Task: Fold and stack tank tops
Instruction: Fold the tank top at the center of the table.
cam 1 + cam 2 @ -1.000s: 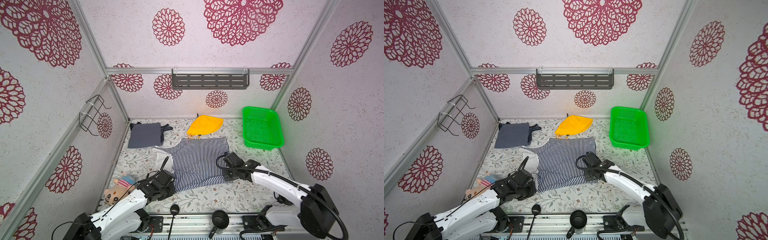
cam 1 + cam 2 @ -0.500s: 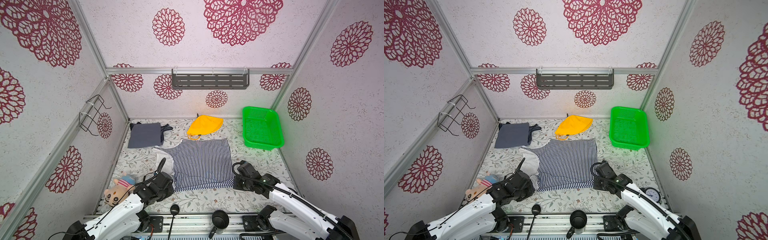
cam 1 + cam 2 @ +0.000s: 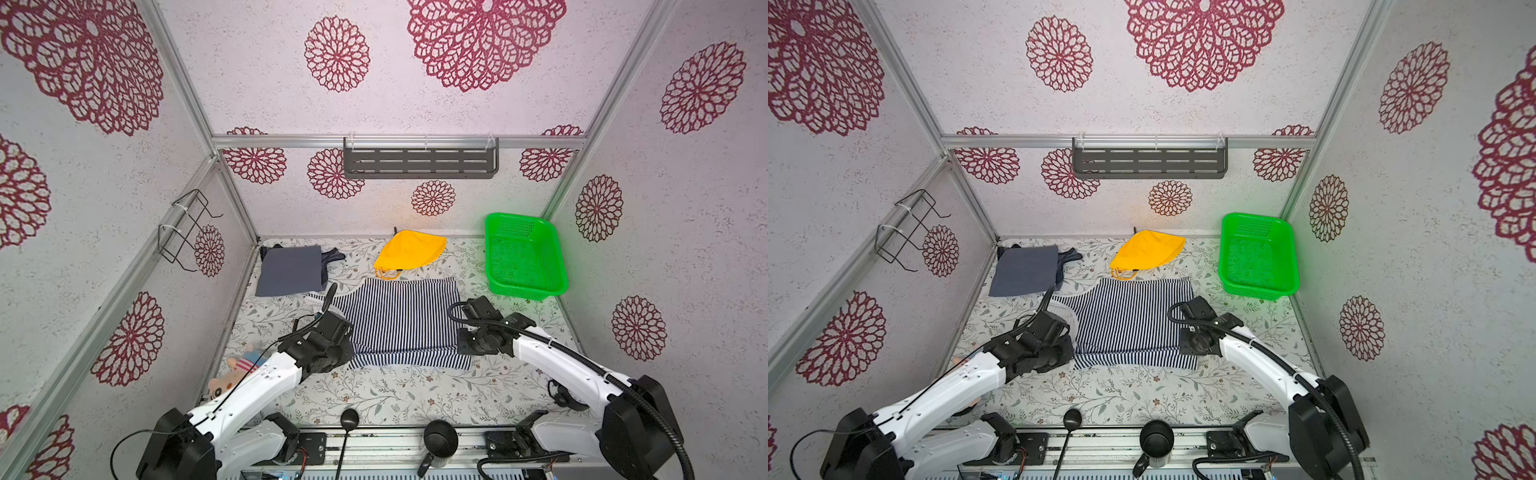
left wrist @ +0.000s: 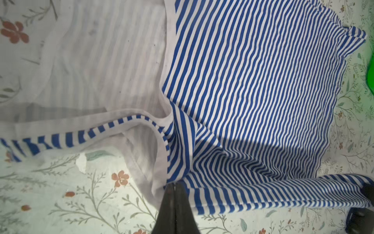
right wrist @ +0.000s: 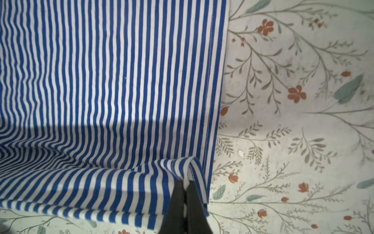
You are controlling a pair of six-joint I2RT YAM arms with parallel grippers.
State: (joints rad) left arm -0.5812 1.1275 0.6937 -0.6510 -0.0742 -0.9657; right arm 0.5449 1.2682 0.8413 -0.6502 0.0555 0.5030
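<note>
The striped tank top (image 3: 399,320) lies mid-way across the table (image 3: 395,395), its near edge doubled over. Your left gripper (image 4: 174,186) and right gripper (image 5: 185,183) each pinch one end of that fold, fingers pressed on cloth, likely to carry it evenly. The grey-blue tank top (image 3: 289,270) sits folded, far left.

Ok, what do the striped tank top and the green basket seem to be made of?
The striped tank top looks like thin matte knit cloth, perhaps cotton: soft folds, a stitched hem, stripes showing faintly through the inside. The green basket seems moulded plastic: uniform bright colour, walls pierced in a regular grid.
</note>
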